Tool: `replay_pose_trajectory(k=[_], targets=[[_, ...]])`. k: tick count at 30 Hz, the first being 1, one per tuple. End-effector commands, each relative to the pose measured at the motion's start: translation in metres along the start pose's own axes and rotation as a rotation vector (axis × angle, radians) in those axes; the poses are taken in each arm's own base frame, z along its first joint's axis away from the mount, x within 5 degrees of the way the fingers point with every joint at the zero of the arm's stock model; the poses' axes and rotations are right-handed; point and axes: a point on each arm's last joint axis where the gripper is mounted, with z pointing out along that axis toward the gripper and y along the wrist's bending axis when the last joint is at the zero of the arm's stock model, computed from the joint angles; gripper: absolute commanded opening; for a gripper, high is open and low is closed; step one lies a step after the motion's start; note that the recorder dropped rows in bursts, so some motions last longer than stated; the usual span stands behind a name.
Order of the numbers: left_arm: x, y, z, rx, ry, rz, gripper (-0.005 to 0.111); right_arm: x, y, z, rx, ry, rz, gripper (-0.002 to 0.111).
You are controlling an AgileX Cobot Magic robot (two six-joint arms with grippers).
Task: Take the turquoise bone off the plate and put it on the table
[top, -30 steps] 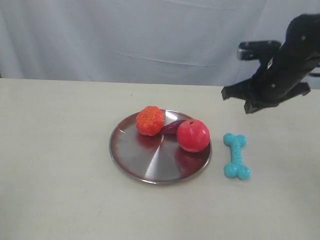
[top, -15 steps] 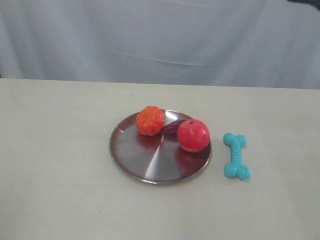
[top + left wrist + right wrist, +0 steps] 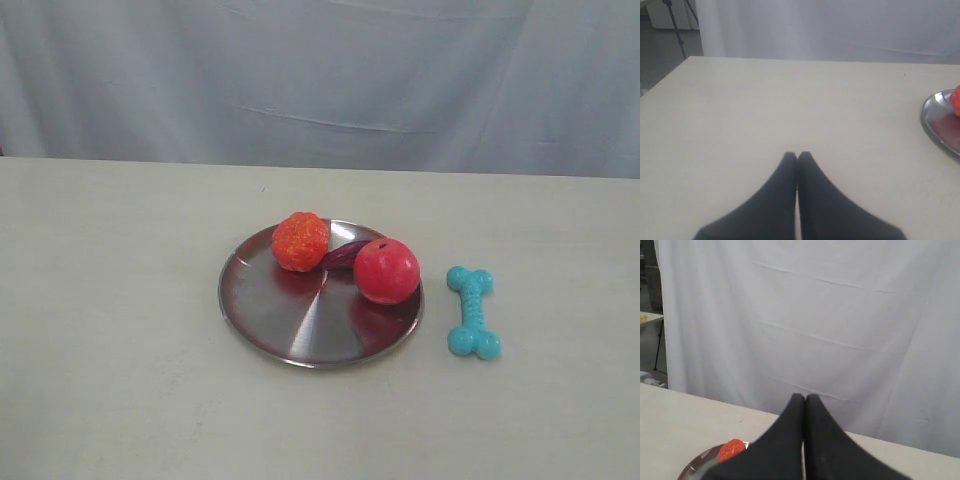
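The big table [image 3: 120, 380] holds the shiny plate [image 3: 290, 320] with a red ball [image 3: 386, 270], a bumpy orange ball [image 3: 300, 241] and a purple toy [image 3: 345, 253] in it, the turquoise bone [image 3: 472, 312] lies on the table just beside the plate, and the left gripper [image 3: 797, 156] and right gripper [image 3: 805, 397] are both pinched together on nothing.

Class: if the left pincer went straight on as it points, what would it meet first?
Likely nothing nearby: the left pincer points over bare table toward the white curtain; the plate sits off to the side.
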Motion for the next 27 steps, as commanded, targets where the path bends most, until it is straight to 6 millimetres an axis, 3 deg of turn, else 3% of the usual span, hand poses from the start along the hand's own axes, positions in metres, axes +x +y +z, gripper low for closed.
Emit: replay_pose_trajectory(k=[1,12,17,27], targets=[[0.000,0.000,0.000,-0.002,-0.004,-0.011,0.000,0.005,-0.009,-0.041,0.013,-0.096,0.019,0.000],[0.000,0.000,0.000,-0.002,-0.004,-0.011,0.000,0.030,-0.026,-0.135,0.013,-0.389,0.075,0.000],[0.000,0.000,0.000,-0.002,-0.004,-0.011,0.000,0.028,-0.027,-0.140,0.019,-0.390,0.079,0.000],[0.000,0.000,0.000,-0.002,-0.004,-0.011,0.000,0.039,0.001,-0.126,0.232,-0.334,0.040,0.000]])
